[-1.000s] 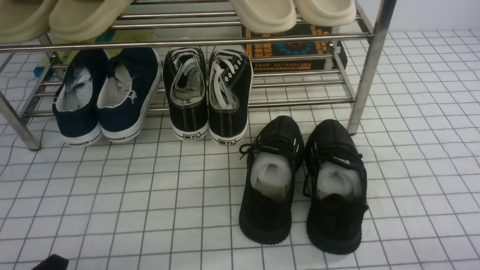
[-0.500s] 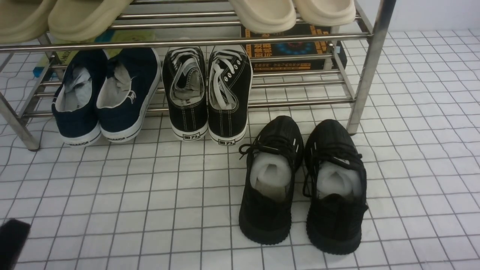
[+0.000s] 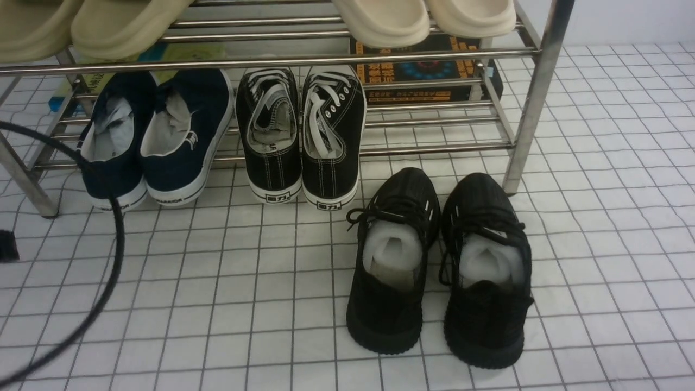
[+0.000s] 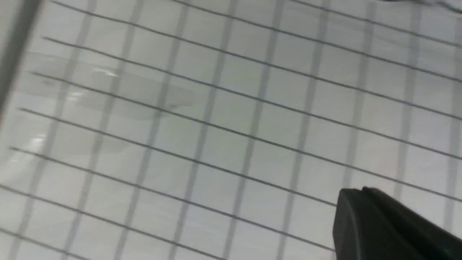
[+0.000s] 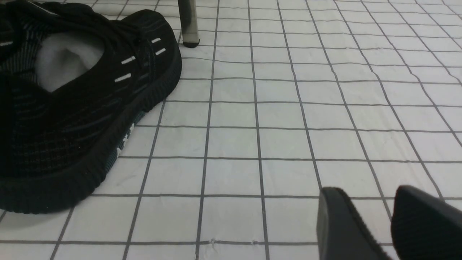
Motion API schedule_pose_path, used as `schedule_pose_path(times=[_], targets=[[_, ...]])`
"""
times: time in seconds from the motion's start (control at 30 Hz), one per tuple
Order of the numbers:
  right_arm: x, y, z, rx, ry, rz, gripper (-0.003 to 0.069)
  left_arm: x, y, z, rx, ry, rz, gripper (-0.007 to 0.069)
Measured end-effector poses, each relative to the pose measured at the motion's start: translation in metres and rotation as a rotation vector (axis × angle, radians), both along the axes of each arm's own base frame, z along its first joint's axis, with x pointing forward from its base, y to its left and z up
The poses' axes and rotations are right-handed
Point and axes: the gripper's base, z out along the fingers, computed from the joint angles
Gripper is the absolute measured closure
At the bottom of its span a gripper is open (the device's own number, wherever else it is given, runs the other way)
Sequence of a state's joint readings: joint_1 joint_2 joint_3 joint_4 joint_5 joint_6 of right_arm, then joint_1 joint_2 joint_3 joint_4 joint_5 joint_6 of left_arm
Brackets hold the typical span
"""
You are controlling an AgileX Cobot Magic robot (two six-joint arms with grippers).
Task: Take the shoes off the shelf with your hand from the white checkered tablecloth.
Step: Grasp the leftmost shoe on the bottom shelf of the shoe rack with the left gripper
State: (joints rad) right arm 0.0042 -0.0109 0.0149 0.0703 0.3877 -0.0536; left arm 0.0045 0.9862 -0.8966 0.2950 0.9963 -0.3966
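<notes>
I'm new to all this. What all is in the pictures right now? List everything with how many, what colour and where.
slip-on shoes: two, navy with white soles, left on the lower tier
laced canvas sneakers: two, black with white laces, lower tier, right of the navy pair
knit sneakers: two, all black, on the cloth in front of the rack
clogs: four, two olive-tan and two cream, upper tier
shoe rack: one, silvery, standing on the cloth
boxes or books: two, one yellow-green and blue, one black and orange, behind the rack's lower tier
checkered cloth: one, white with dark lines, underneath
cable: one, black, front left
grippers: two, black; left, right
</notes>
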Motion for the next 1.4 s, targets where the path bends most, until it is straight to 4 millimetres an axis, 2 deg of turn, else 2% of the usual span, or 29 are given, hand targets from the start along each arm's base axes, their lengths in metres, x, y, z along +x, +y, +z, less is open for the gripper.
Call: schedule_pose_path(times=[0.07,0.1,0.17,0.2,0.3,0.37,0.4,0.47,0.63,0.83,0.9,1.0,1.1,1.17,1.23,1.27,1.4], targets=[[0.0,0.0,0.0,0.0,0.0,0.0,0.042,0.019,0.005,0.002,0.044,0.056,0.034,0.0613],[0.0,0.0,0.0,0.0,0.0,0.0,0.042,0.021,0.005,0.0,0.047,0.07,0.037,0.0613],[0.0,0.0,0.0,0.0,0.0,0.0,0.042,0.05,0.007,-0.003,0.058,0.163,0.044,0.061],[0.0,0.0,0.0,0.0,0.0,0.0,0.042,0.057,0.006,-0.002,0.053,0.178,0.041,0.061],[0.0,0.0,0.0,0.0,0.0,0.0,0.042,0.09,0.01,-0.011,-0.026,0.289,0.022,0.061],[0.0,0.0,0.0,0.0,0.0,0.0,0.042,0.109,0.018,-0.013,-0.101,0.302,0.029,0.061],[0.0,0.0,0.0,0.0,0.0,0.0,0.042,0.112,0.019,-0.015,-0.12,0.311,0.033,0.061],[0.0,0.0,0.0,0.0,0.0,0.0,0.042,0.132,0.033,-0.016,-0.239,0.289,0.066,0.0608],[0.0,0.0,0.0,0.0,0.0,0.0,0.042,0.149,0.04,-0.012,-0.346,0.139,0.094,0.0603],[0.0,0.0,0.0,0.0,0.0,0.0,0.042,0.166,0.024,-0.006,-0.358,-0.013,0.041,0.0556],[0.0,0.0,0.0,0.0,0.0,0.0,0.042,0.176,0.014,-0.006,-0.35,-0.071,0.007,0.0489],[0.0,0.0,0.0,0.0,0.0,0.0,0.042,0.183,0.01,-0.012,-0.338,-0.086,-0.009,0.0415],[0.0,0.0,0.0,0.0,0.0,0.0,0.042,0.193,0.012,-0.025,-0.313,-0.078,-0.005,0.029],[0.0,0.0,0.0,0.0,0.0,0.0,0.042,0.2,0.014,-0.035,-0.294,-0.065,-0.002,0.0245],[0.0,0.0,0.0,0.0,0.0,0.0,0.042,0.203,0.015,-0.041,-0.286,-0.056,-0.002,0.0225],[0.0,0.0,0.0,0.0,0.0,0.0,0.042,0.208,0.016,-0.052,-0.28,-0.034,0.0,0.0211],[0.0,0.0,0.0,0.0,0.0,0.0,0.042,0.216,0.017,-0.069,-0.281,-0.002,0.006,0.0206]])
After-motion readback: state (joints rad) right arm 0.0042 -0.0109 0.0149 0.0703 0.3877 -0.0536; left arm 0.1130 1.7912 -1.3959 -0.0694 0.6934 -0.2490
